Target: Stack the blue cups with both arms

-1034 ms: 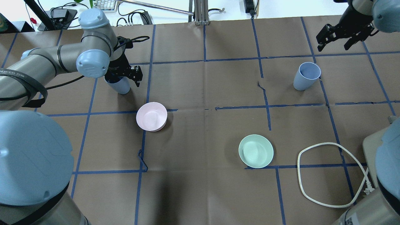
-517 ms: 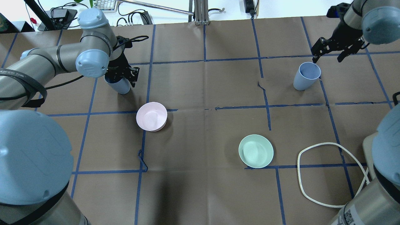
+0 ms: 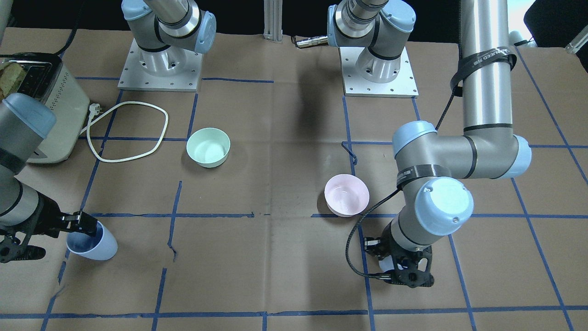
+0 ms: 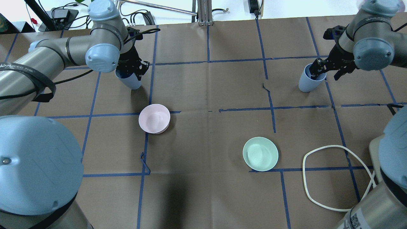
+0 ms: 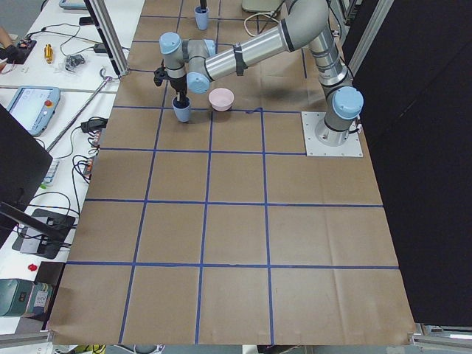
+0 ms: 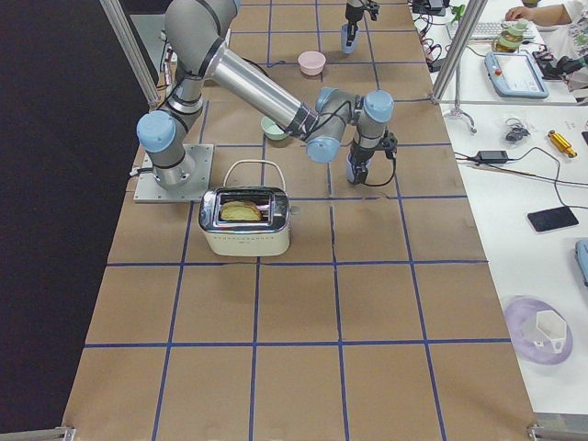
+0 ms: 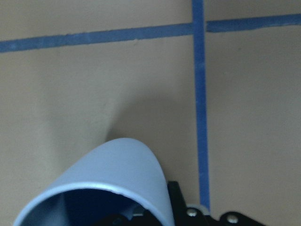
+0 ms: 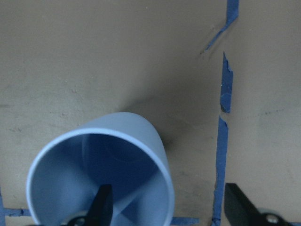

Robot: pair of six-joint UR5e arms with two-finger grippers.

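The mint-green bowl (image 4: 260, 153) sits on the brown bench (image 4: 206, 89), closer to the robot than the pink bowl (image 4: 154, 118) and off to its right. Just past the pink bowl, a bit left, the left claw (image 4: 132, 72) pinches the rim of the left blue cup (image 4: 130, 83). Far to the pink bowl's right, the right claw (image 4: 326, 72) is wide open, with one finger inside the right blue cup (image 4: 306, 84) and one outside.

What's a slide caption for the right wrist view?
Open right gripper straddling the wall of a pale blue tapered plastic cup, one finger inside, one outside, on the blue-taped brown table.
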